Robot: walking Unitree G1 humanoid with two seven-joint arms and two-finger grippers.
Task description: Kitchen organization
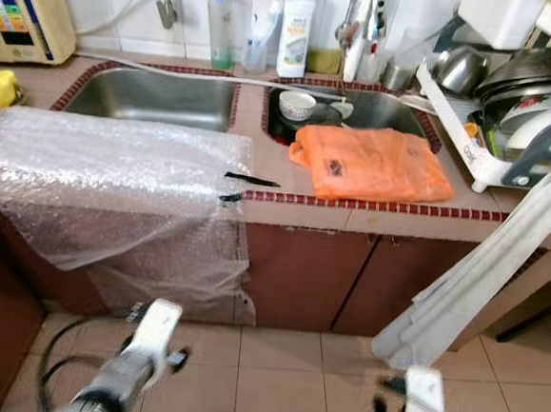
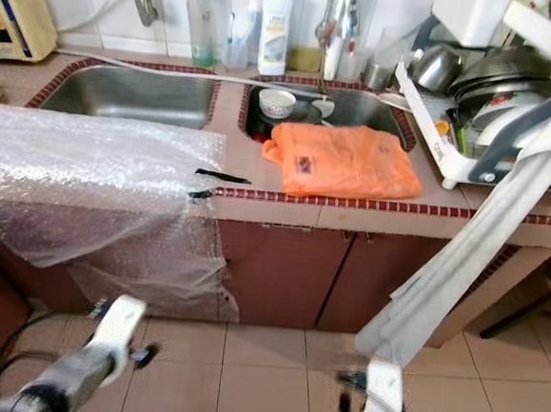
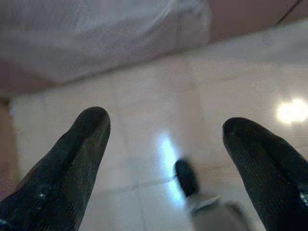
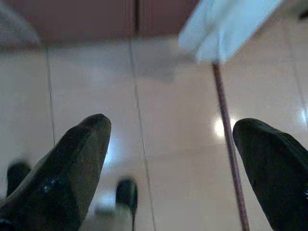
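Both arms hang low over the tiled floor (image 1: 281,378), blurred. The left gripper (image 3: 166,144) and right gripper (image 4: 171,144) each have their fingers apart, holding nothing. On the tabletop (image 1: 257,200), an orange bag (image 1: 374,163) lies at the front edge, partly hiding the right sink (image 1: 397,111). Bubble wrap (image 1: 116,174) drapes over the left front edge, hiding the cabinet below. The dish rack (image 1: 491,137) is cut off at the right.

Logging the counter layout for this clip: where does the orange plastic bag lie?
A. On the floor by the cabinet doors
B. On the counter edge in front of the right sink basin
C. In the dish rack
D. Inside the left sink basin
B. The orange plastic bag lies flat on the tiled counter, just in front of the right sink basin that holds a small bowl.
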